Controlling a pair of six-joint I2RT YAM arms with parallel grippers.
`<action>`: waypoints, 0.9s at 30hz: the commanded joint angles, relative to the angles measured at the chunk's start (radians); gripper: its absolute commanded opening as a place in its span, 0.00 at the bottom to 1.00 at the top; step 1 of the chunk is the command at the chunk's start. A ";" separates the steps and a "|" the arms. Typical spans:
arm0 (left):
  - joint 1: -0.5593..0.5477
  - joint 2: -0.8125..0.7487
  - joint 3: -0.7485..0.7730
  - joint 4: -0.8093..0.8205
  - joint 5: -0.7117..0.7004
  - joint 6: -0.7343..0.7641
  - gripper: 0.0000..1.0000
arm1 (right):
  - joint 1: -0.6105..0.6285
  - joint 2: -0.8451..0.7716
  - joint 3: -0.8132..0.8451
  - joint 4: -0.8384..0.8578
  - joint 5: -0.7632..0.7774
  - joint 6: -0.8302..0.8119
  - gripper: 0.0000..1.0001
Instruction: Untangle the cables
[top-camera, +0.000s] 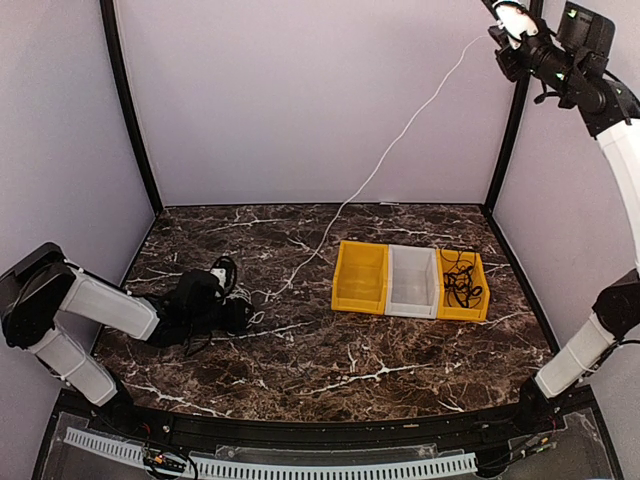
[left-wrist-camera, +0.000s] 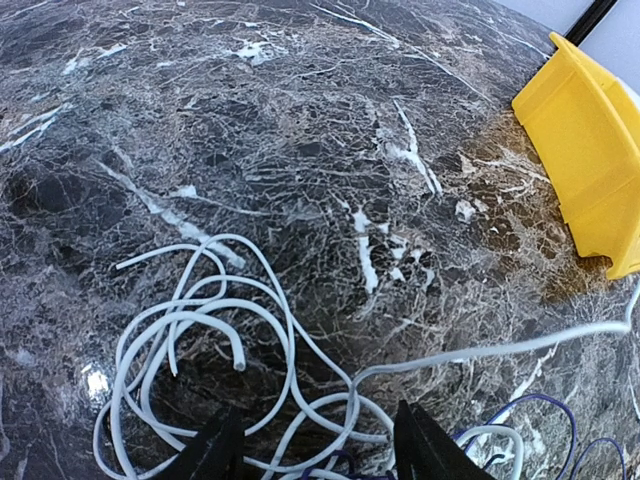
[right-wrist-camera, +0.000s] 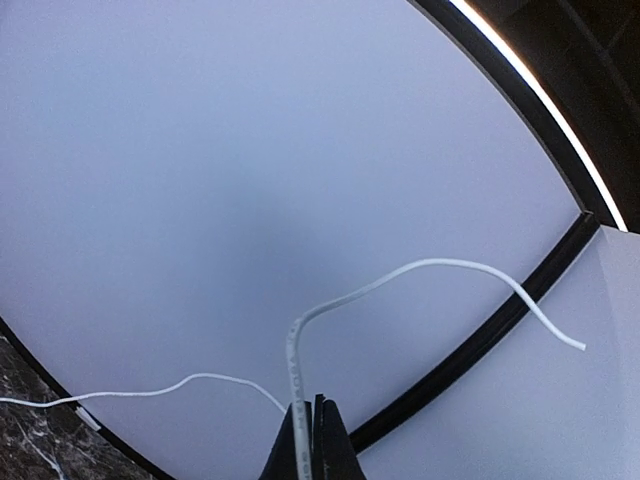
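Note:
A clump of cables (top-camera: 226, 276) lies on the marble table at the left. In the left wrist view it shows as white cable loops (left-wrist-camera: 200, 335) with a purple strand (left-wrist-camera: 545, 405) beside them. My left gripper (top-camera: 243, 317) (left-wrist-camera: 320, 452) sits low over the clump, open, its fingers straddling white loops without pinching them. One white cable (top-camera: 400, 135) runs taut from the clump up to my right gripper (top-camera: 500, 36), raised high at the back right. That gripper (right-wrist-camera: 310, 445) is shut on the white cable (right-wrist-camera: 298, 350), whose free end (right-wrist-camera: 580, 346) curls past the jaws.
A row of bins stands right of centre: a yellow bin (top-camera: 360, 278) (left-wrist-camera: 590, 150), a white bin (top-camera: 413, 282), and a yellow bin (top-camera: 478, 300) holding black cables (top-camera: 460, 280). Pale walls with black posts close in the table.

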 joint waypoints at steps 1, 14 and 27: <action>0.000 -0.043 -0.022 0.008 -0.020 -0.011 0.54 | 0.099 0.010 -0.161 -0.086 -0.262 0.065 0.00; 0.001 -0.143 -0.105 0.060 -0.047 -0.028 0.53 | 0.397 0.266 -0.513 -0.073 -0.462 0.146 0.02; 0.003 -0.125 -0.112 0.104 -0.042 -0.030 0.53 | 0.539 0.581 -0.316 -0.191 -0.726 0.175 0.50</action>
